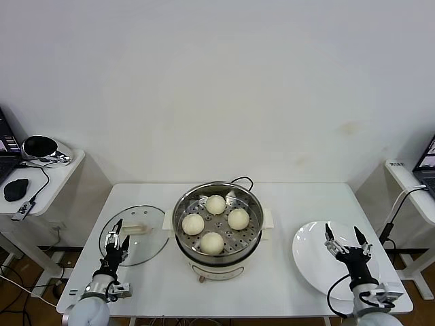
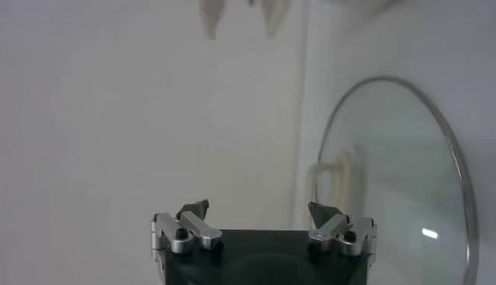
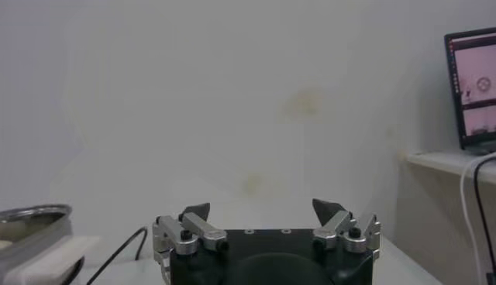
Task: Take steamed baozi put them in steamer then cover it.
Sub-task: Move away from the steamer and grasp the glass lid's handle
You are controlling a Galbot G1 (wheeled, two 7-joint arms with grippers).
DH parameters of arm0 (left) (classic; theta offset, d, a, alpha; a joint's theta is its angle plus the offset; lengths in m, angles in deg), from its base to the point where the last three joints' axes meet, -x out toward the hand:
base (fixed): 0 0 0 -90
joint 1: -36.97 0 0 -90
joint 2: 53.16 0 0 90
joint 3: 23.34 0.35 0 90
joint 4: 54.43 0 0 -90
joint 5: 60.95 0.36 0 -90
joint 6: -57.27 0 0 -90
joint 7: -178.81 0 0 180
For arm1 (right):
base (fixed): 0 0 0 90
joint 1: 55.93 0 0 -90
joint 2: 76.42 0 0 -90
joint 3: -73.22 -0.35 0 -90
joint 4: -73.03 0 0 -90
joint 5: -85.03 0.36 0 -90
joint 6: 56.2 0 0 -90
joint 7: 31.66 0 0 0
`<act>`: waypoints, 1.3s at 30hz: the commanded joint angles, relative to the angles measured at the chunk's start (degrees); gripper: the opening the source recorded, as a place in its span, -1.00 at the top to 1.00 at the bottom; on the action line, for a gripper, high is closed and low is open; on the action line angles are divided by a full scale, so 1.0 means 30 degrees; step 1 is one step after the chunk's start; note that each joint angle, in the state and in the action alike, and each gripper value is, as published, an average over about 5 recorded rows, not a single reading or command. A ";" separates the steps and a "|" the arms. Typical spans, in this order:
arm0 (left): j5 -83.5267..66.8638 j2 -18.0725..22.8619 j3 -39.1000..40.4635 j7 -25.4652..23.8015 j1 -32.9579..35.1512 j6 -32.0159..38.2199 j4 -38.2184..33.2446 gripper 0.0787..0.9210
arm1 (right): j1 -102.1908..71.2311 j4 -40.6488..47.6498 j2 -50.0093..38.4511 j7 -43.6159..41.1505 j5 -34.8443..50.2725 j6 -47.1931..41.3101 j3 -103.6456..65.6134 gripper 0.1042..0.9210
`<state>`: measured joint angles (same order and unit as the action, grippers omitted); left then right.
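Nearest, at the front edge of the white rectangular table (image 1: 285, 272), both arms sit low. The left gripper (image 1: 117, 236) hovers at the near left with its fingers spread wide and empty, over the near-left rim of the round clear glass cover with metal rim and cream-white bar handle (image 1: 139, 239), which lies flat on the table left of the pot. The right gripper (image 1: 346, 238) hovers at the near right, fingers also wide and empty, above the flat round white plate (image 1: 316, 261), which is bare. Farther in, at the table's centre, stands the round shiny stainless-steel steamer on its cream-white base (image 1: 219, 231), uncovered. Four smooth creamy-white steamed baozi (image 1: 212, 242) rest on its perforated tray, apart from one another.
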<state>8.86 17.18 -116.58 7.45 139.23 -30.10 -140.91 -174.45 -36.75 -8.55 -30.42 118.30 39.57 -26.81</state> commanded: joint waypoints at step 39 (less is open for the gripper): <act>0.0116 0.0566 0.1450 0.0173 -0.4819 -0.1936 0.5145 -0.77 | -0.0371 0.0841 0.0712 -0.0037 -0.0541 0.0364 -0.0110 -0.76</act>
<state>9.45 18.60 -112.57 8.00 126.18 -35.40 -126.90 -175.57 -34.33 -6.54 -30.51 116.81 40.60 -27.21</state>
